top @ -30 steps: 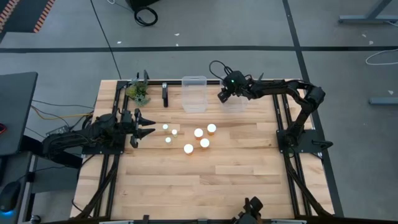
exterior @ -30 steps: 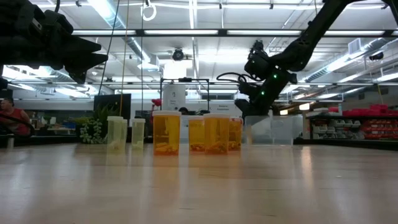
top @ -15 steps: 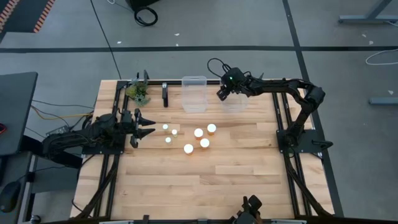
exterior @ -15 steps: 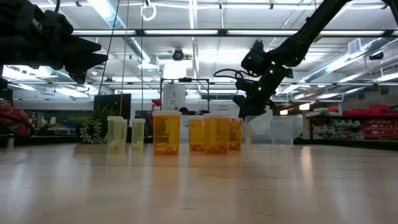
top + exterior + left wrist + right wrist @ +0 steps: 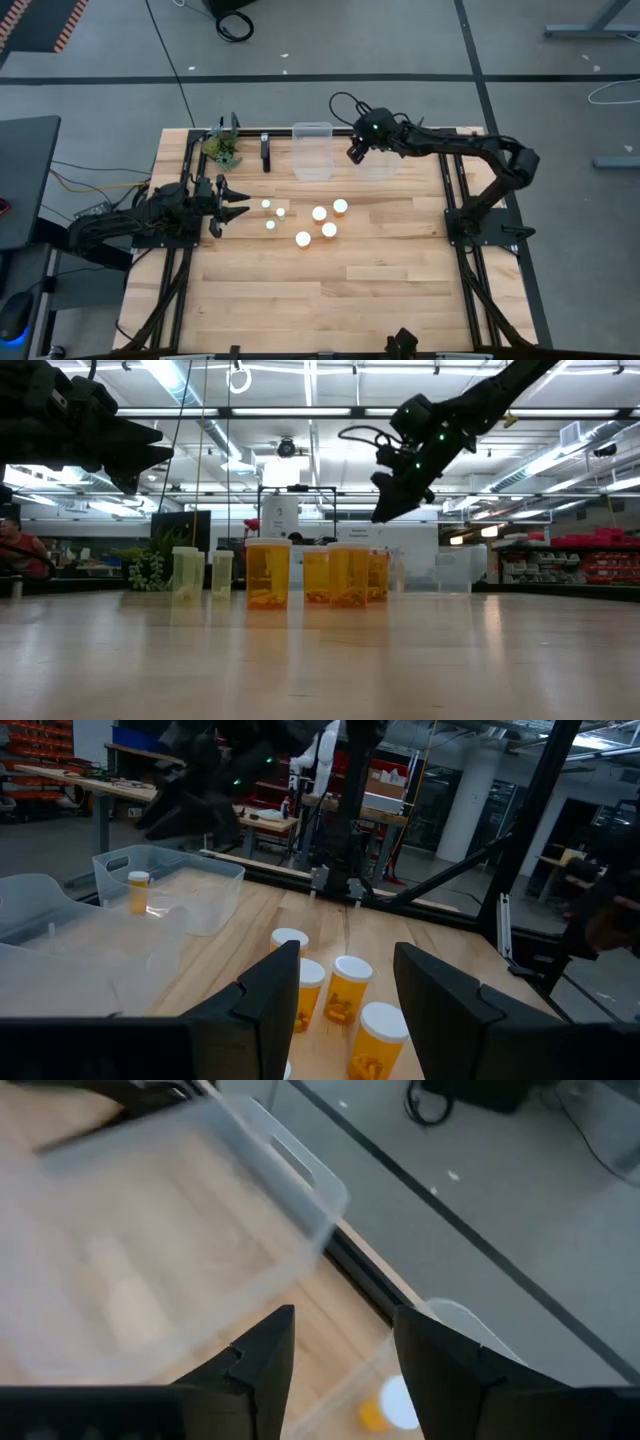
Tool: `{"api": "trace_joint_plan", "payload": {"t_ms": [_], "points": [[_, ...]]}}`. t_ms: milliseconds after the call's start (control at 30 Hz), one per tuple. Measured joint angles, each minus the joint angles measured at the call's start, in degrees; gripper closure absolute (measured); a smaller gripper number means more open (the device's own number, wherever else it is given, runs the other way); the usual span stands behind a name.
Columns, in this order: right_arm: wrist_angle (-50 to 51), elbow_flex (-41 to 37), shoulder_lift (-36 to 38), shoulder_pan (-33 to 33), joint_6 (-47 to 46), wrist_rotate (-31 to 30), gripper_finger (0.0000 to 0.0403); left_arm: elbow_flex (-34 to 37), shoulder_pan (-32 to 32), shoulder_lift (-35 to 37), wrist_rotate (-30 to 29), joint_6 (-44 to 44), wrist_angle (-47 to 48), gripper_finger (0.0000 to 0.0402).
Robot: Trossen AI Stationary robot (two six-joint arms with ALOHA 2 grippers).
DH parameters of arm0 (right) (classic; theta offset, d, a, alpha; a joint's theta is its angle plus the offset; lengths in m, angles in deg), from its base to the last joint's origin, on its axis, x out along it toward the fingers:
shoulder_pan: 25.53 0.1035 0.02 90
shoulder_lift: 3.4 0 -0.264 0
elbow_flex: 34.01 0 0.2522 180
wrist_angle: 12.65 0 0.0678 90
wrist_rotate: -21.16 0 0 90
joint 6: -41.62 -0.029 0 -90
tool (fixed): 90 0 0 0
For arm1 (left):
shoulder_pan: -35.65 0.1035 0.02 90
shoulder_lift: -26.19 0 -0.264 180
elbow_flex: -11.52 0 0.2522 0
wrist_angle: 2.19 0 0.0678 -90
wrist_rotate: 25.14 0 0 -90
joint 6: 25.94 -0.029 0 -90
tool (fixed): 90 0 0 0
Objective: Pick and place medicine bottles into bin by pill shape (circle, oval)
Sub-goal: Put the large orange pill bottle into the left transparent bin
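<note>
Four amber bottles [image 5: 319, 213] and three smaller, pale clear ones, all with white caps, stand upright in a loose cluster on the wooden table [image 5: 330, 290], in front of two clear plastic bins. One bottle [image 5: 138, 890] already stands inside the right bin [image 5: 196, 885], which sits just beside the left bin [image 5: 312, 150] at the table's back edge.

The bottles look light, rigid and smooth, so likely slippery and easy to tip. The safest hold is probably across the round body just below the cap, squeezed gently.

The right gripper [image 5: 356, 152] hangs raised in the air between the two bins, behind the bottle cluster. Its fingers are spread apart and hold nothing, touching nothing.

The left gripper [image 5: 232, 203] hovers just to the left of the cluster, above the table. Its fingers are also parted wide and empty, pointing toward the bottles.
</note>
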Motion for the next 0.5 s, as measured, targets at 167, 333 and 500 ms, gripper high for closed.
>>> {"api": "trace_joint_plan", "payload": {"t_ms": [167,333,500], "points": [[0.5,-0.1,0.4,3.8,-0.3,0.2,0.0223,0.0,0.0,0.0,0.0,0.0,0.0,0.023],[0.6,-0.2,-1.5,7.6,-1.5,0.2,0.0223,0.0,0.0,0.0,0.0,0.0,0.0,0.023],[0.5,-0.2,-2.0,11.5,-1.2,0.2,0.0223,0.0,0.0,0.0,0.0,0.0,0.0,0.023]]}}
